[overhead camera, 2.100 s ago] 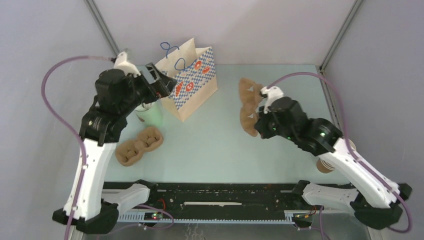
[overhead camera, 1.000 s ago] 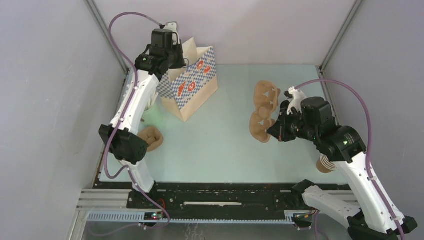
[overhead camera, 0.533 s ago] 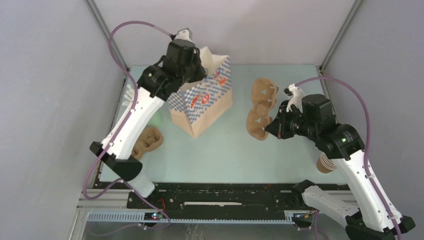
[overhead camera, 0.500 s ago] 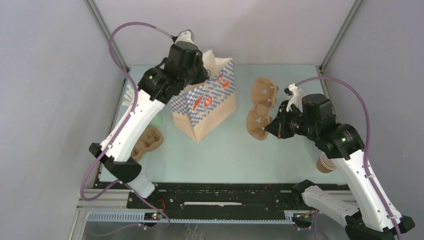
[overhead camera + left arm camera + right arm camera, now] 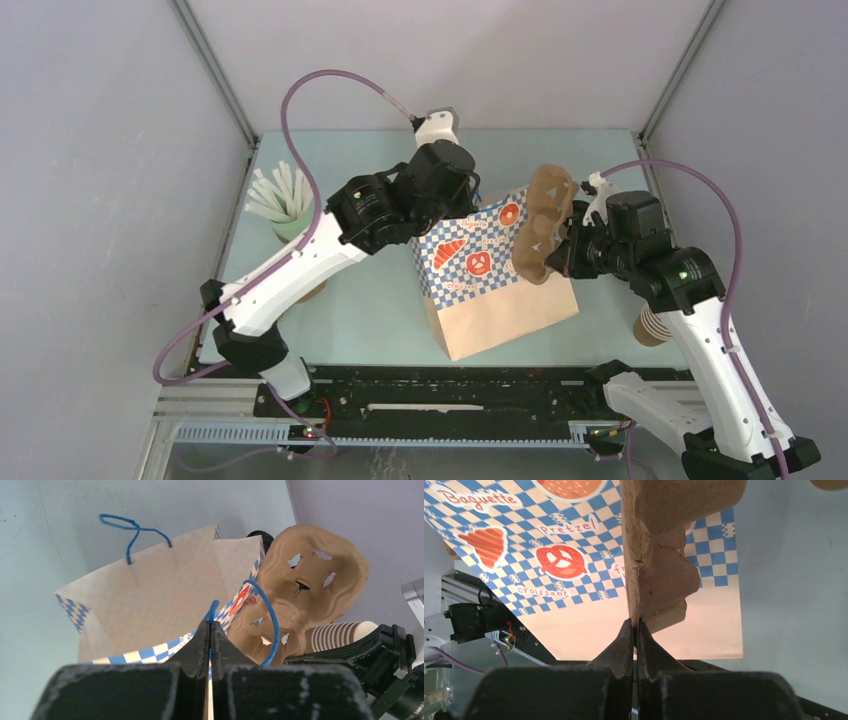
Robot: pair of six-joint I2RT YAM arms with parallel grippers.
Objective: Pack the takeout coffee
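Note:
The checkered paper bag hangs tilted over mid-table, its mouth open in the left wrist view. My left gripper is shut on the bag's near blue cord handle. A brown pulp cup carrier hangs on edge against the bag's right side, and my right gripper is shut on its lower edge. The takeout coffee does not clearly show. A small dark rounded shape peeks behind the bag's far rim; I cannot tell what it is.
A pale green cup of white sticks stands at the left edge. A stack of lidless tan cups sits at the right, under the right arm. Part of another pulp carrier shows beneath the left arm.
The left arm has pulled the bag from the back left to mid-table, toward the right arm. The right gripper now holds the carrier against the bag's side.

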